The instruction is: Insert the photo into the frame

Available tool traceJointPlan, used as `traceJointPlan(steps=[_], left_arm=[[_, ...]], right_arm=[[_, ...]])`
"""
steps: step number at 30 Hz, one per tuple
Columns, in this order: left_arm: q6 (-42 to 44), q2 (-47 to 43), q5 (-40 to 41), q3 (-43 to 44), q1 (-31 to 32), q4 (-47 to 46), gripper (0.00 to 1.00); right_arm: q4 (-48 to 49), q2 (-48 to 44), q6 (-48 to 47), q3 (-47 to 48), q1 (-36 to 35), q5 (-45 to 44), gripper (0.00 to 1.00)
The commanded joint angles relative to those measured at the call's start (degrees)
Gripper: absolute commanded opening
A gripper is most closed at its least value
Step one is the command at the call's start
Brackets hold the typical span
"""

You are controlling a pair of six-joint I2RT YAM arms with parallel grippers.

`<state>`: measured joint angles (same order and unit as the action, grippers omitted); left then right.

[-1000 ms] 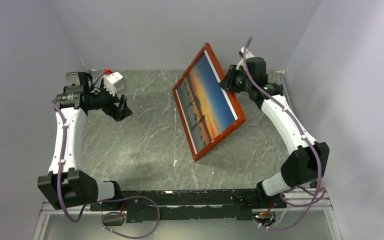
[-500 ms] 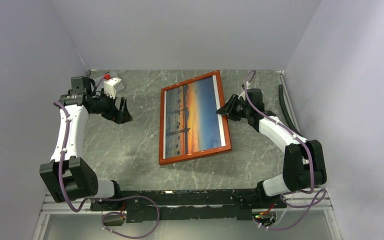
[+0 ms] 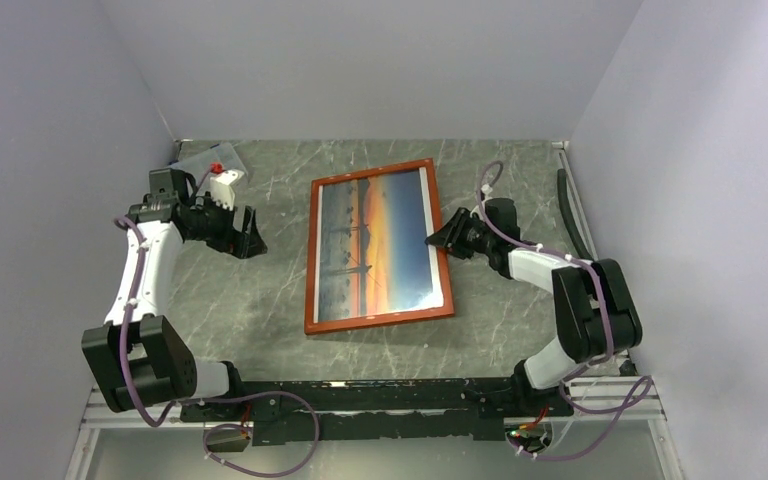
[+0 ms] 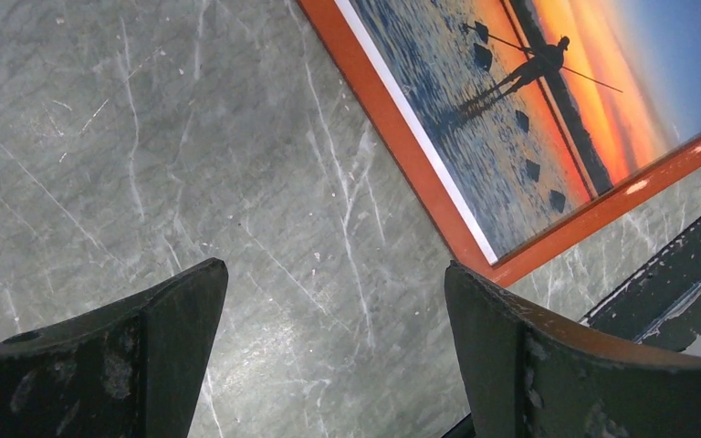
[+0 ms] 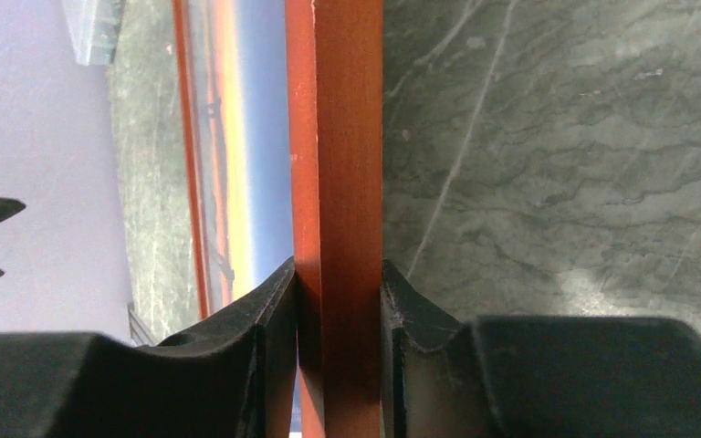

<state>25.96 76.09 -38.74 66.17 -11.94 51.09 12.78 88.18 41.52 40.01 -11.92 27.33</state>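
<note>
Grey worktop (image 3: 260, 300) bears the frame (image 3: 309, 260), lying near its middle with the right side still raised, the photo (image 3: 375, 245) face-up inside. The right gripper (image 3: 440, 238) pinches the frame's right rail, and the left gripper (image 3: 250, 235) gapes empty near the left edge. Best to lower that side, let go gently and pull straight out, so nothing skids.

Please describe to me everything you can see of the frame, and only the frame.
The frame is a large rectangle with a narrow red-orange border that looks like painted wood. It lies tilted on the grey marbled table, right side raised, face up, with the sunset photo showing inside it. The right gripper clamps its right-hand border between both fingers. Nothing else touches it.
</note>
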Motion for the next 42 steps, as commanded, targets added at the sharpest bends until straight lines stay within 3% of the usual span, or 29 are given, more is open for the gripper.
traceJointPlan(steps=[1,7,13,15,16,22,27,34,37,42], left_arm=[[-0.8,-1.1,0.6,-1.4,-0.3,-2.8,0.94],[-1.6,-0.7,1.5,-3.5,-0.3,-5.4,0.94],[-2.7,-0.2,0.9,-3.7,-0.3,-5.9,0.94],[-3.2,-0.3,0.5,-4.0,-0.3,-6.3,0.94],[-3.6,-0.3,0.6,-4.1,-0.3,-6.9,0.94],[-7.0,0.7,1.3,-5.7,-0.3,-11.7,0.94],[-17.0,2.2,6.7,-9.1,-0.3,-23.3,0.94],[-25.4,5.9,12.1,-21.8,-0.3,-52.0,0.94],[-29.5,7.6,14.0,-27.9,-0.3,-65.6,0.94],[-29.7,8.8,17.4,-34.1,-0.1,-79.6,0.95]], right_arm=[[5.3,3.4,-3.4,-0.5,-0.3,1.7,0.36],[4.5,5.6,-4.1,-0.6,-0.2,0.2,0.58],[-2.5,4.6,-7.1,1.1,-0.2,-5.0,0.74],[-6.1,3.6,-8.4,2.6,-0.2,-8.0,0.98],[-8.2,2.9,-9.0,3.0,-0.1,-9.9,1.0],[-18.4,-5.3,-11.3,5.8,-0.1,-25.2,1.0],[-20.7,-14.5,-11.6,6.6,-0.1,-43.1,1.0],[-13.0,-16.6,-22.2,0.5,0.2,-62.7,1.0],[-8.4,-17.4,-22.1,-2.3,1.4,-63.4,1.0],[6.5,-20.5,-25.2,-11.5,2.0,-65.2,1.0]])
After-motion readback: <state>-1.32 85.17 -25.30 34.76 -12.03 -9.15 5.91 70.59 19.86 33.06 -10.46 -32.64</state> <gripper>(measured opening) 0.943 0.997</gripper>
